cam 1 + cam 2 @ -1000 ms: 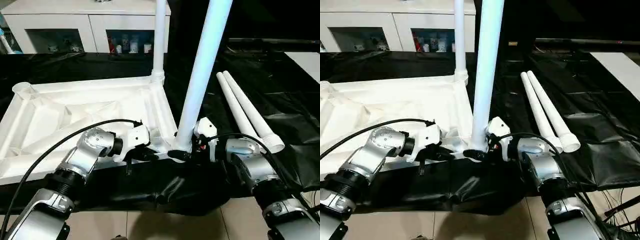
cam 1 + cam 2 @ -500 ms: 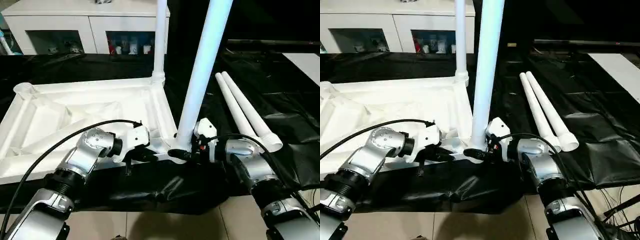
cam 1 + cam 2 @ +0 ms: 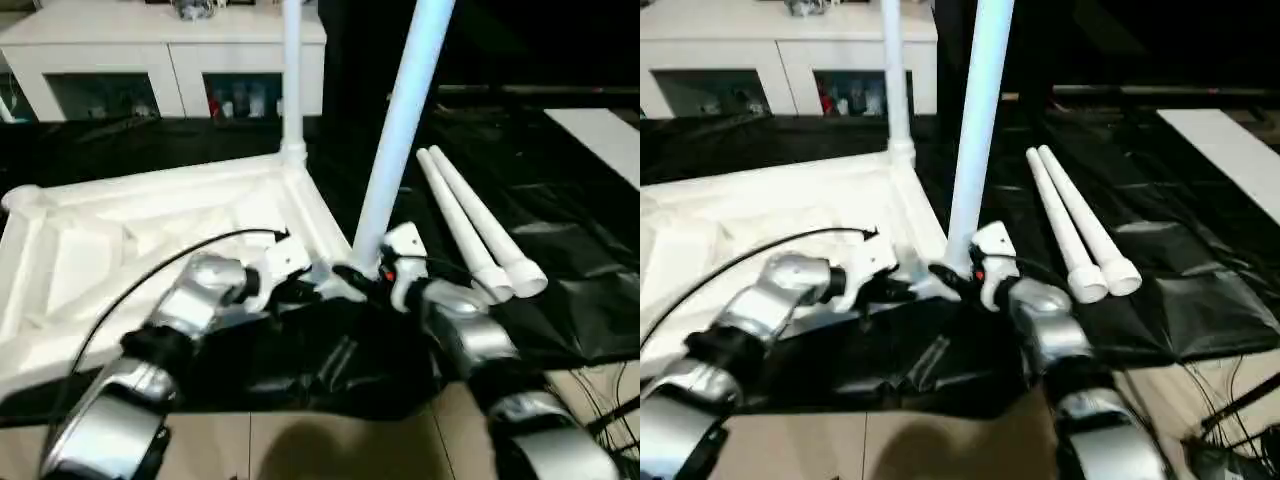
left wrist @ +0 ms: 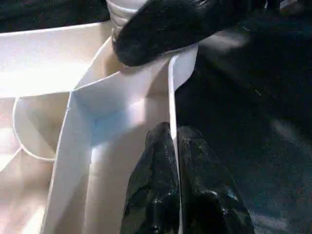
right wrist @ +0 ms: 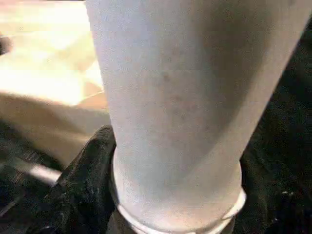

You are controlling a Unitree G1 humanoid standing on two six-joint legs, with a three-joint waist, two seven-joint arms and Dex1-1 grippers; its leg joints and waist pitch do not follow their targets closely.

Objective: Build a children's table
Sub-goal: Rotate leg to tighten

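the small white plastic table (image 3: 150, 230) lies upside down on crinkly black plastic sheeting (image 3: 560, 250), its smooth square top face-down so the raised x-shaped ribs and round corner sockets face up. one long white tube leg (image 3: 292, 80) stands upright in the far corner socket. my right gripper (image 3: 352, 282) is wrapped around the base of a second matte white cylindrical leg (image 3: 405, 110) right at the near corner socket, black fingers (image 5: 80, 195) hugging its ringed bottom end; that leg leans a bit. my left gripper (image 3: 300, 290) is pinched tight on the thin plastic rim wall of the table next to that same corner, one glossy black finger (image 4: 153, 195) on each side of the wall.

two more white tube legs (image 3: 470, 225) lie side by side on the sheeting just beyond my right arm, flared ends toward me. behind everything sits a white cabinet with glass doors (image 3: 170, 60) with small bits inside. the sheeting bunches up in folds under my forearms at the edge of the tan floor (image 3: 300, 450).
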